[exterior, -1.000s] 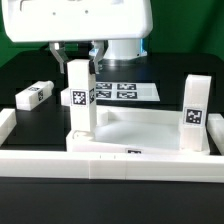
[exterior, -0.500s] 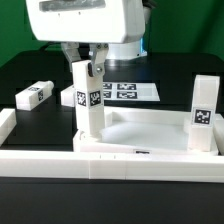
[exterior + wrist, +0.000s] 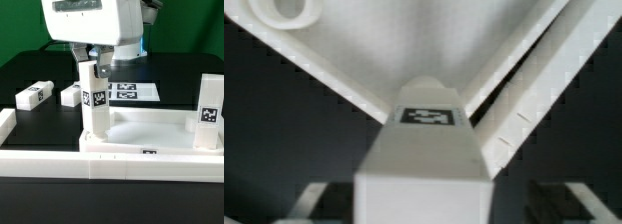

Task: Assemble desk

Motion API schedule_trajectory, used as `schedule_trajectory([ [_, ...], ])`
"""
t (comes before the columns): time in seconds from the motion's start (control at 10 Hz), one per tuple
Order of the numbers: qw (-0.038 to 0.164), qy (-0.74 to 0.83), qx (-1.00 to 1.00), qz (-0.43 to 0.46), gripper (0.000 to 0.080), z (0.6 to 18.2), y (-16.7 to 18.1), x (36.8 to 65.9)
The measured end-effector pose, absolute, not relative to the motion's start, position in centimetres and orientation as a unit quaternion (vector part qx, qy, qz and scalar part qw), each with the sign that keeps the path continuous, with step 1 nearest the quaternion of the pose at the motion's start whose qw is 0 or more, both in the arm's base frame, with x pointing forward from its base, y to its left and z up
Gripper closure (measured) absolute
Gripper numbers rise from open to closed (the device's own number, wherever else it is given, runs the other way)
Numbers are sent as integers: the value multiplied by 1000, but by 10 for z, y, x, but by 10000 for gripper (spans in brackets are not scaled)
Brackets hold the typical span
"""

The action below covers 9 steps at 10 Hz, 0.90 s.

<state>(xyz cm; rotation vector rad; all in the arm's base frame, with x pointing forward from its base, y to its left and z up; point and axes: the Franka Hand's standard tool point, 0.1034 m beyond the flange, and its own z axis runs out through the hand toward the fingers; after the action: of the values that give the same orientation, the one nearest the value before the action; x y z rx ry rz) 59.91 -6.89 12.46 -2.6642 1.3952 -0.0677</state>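
Now my gripper (image 3: 92, 55) hangs with jaws spread, clear of the upright leg (image 3: 96, 112) at its six o'clock, long axis vertical, planted in the desk top's (image 3: 150, 128) nine o'clock corner.

the gripper (image 3: 91, 55) was at the top of an upright leg (image 3: 95, 108) on the desk top (image 3: 150, 122), at the exterior view's left; a 2nd leg (image 3: 209, 120) stood at the near right corner.

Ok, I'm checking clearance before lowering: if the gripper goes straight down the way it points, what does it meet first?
The upright leg. Its top end sits right under the gripper, between the open jaws, so it would likely be met first, though the remaining gap is hard to judge.
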Motion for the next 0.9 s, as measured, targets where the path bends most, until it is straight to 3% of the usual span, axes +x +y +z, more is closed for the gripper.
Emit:
schedule_trajectory([
  [0.1,65,447,-892,-23,262,125,-68,599],
  [0.2,59,428,-902,-25,175,125,-62,600],
  [0.9,50,168,-984,-41,151,125,-59,601],
])
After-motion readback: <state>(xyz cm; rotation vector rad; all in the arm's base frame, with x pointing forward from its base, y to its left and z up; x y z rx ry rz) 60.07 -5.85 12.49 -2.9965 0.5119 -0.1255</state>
